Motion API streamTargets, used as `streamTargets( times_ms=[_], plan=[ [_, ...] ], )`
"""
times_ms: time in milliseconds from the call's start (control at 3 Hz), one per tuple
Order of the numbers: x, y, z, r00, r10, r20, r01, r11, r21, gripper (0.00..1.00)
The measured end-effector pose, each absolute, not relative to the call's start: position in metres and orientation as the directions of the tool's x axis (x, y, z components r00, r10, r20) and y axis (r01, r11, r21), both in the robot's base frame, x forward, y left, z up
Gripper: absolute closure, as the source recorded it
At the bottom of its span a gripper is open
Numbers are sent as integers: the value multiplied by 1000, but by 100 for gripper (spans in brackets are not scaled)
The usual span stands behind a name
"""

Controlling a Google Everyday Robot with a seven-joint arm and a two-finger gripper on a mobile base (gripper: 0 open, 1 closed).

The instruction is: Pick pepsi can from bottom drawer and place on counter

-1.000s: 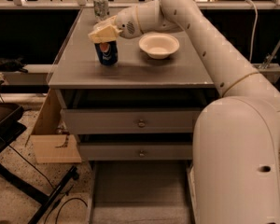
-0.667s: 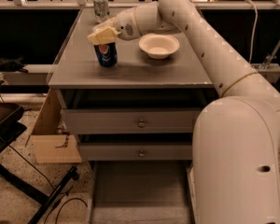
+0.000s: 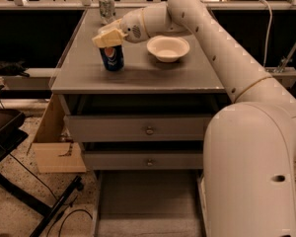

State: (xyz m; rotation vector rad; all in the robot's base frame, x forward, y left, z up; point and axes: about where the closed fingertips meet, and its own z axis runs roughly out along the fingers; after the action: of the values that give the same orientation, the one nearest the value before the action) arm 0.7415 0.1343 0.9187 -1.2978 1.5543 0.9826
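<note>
The pepsi can (image 3: 112,59) stands upright on the counter (image 3: 153,75), left of its middle. My gripper (image 3: 108,37) sits right on top of the can and hides its silver top. My arm reaches in from the right across the counter. The bottom drawer (image 3: 148,201) is pulled out at floor level, and the part of it in view holds nothing.
A white bowl (image 3: 167,48) sits on the counter just right of the can. A pale silver-green can (image 3: 106,5) stands at the counter's back left. Two knobbed drawers (image 3: 149,131) are closed. A cardboard box (image 3: 56,154) and a black stand (image 3: 10,132) are on the left.
The gripper and the can sit at most slightly lower than before. The bowl and the drawers have not moved.
</note>
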Motion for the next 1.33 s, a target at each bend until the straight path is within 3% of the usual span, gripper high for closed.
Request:
streamTargets(
  times_ms=[333, 667, 1333],
  plan=[
    [742, 134, 919, -87, -309, -947, -988, 148, 43, 11],
    [742, 135, 919, -89, -306, -948, -988, 148, 45, 0],
    [734, 53, 993, -81, -141, -987, -972, 231, 46, 0]
  ],
)
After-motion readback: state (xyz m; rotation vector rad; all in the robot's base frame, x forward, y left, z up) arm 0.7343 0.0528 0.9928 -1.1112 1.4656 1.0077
